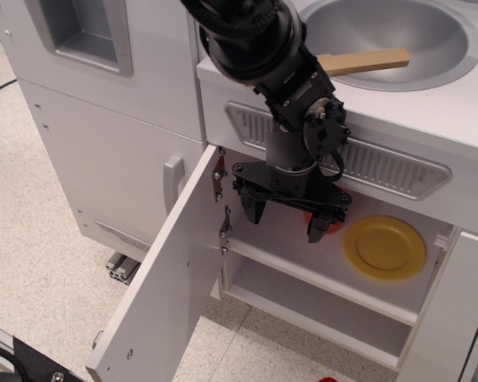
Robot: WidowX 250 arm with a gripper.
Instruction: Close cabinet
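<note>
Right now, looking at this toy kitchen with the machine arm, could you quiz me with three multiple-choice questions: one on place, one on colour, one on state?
1. Where is the plate?
A. in the sink
B. on the cabinet's inner shelf
C. on the floor

2. What colour is the plate?
A. yellow
B. blue
C. green

3. How is the cabinet door?
A. shut
B. missing
C. swung open

Answers: 1 B, it sits inside the cabinet; 2 A, plainly yellow; 3 C, the door hangs outward from its hinges while the gripper, jaws apart, is at the opening.
</note>
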